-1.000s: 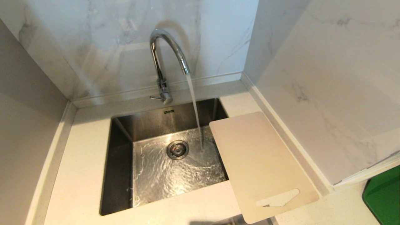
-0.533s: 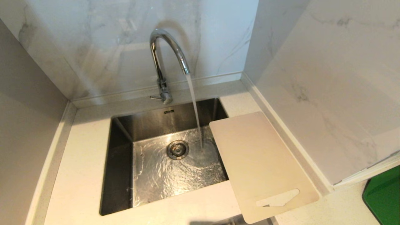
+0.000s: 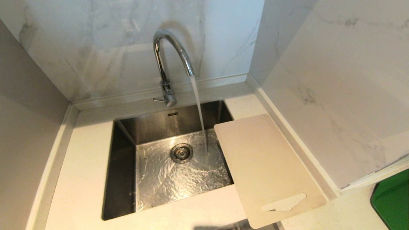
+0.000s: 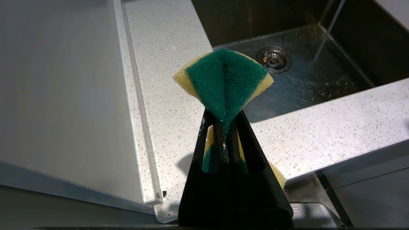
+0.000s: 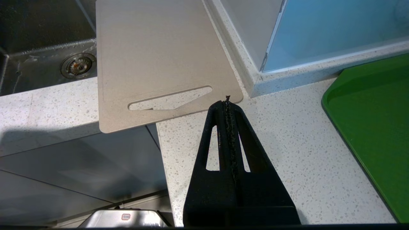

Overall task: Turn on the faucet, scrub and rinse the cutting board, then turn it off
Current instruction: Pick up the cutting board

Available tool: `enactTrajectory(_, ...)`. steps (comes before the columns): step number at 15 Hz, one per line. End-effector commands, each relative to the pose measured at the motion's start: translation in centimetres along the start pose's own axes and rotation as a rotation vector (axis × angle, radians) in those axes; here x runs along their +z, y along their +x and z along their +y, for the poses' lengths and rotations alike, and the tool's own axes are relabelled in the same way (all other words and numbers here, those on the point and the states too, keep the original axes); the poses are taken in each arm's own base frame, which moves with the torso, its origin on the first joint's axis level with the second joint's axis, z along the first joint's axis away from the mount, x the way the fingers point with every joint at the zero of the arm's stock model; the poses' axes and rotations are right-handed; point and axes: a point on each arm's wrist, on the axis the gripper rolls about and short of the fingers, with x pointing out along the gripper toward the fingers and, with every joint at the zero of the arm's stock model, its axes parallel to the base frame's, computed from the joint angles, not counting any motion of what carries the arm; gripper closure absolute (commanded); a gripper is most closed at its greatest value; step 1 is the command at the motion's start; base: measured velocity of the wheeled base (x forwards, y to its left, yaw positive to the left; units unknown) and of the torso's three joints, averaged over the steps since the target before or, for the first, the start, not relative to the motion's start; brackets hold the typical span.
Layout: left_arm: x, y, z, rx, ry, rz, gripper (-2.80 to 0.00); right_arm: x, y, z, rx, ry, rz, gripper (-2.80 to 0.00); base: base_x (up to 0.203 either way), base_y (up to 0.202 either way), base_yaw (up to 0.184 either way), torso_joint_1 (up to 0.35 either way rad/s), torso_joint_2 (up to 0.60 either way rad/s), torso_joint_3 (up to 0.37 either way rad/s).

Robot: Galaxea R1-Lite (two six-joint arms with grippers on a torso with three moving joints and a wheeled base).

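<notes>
Faucet running, cutting board at the sink's right
Chrome gooseneck faucet (image 3: 169, 60) pours water; the cream cutting board (image 3: 268, 166) lies flat, one edge overhanging the basin, handle slot nearest the robot

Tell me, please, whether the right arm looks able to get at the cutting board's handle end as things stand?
Probably yes. The right gripper hangs shut and empty beside the cutting board, whose slotted end overhangs the counter edge, with nothing between them. It would need to open first.

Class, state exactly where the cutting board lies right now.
In the head view the cutting board lies flat on the counter right of the sink, its left edge overhanging the basin, handle slot nearest the robot.
</notes>
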Motion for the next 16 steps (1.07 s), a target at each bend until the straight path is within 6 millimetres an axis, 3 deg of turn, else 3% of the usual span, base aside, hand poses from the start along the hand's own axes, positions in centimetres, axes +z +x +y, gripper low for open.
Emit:
enactTrajectory(1,-0.05,0.01,0.0,0.0,0.0,0.003,0.0,-0.01,0.0,0.0,0.0,0.0,0.0,0.0,0.0,0.0,0.0,0.0,0.0,0.0)
enactTrajectory(16,-0.04,0.01,0.0,-0.001,0.005,0.002,0.0,-0.03,0.0,0.0,0.0,0.003,0.003,0.0,0.0,0.0,0.0,0.0,0.0,0.0)
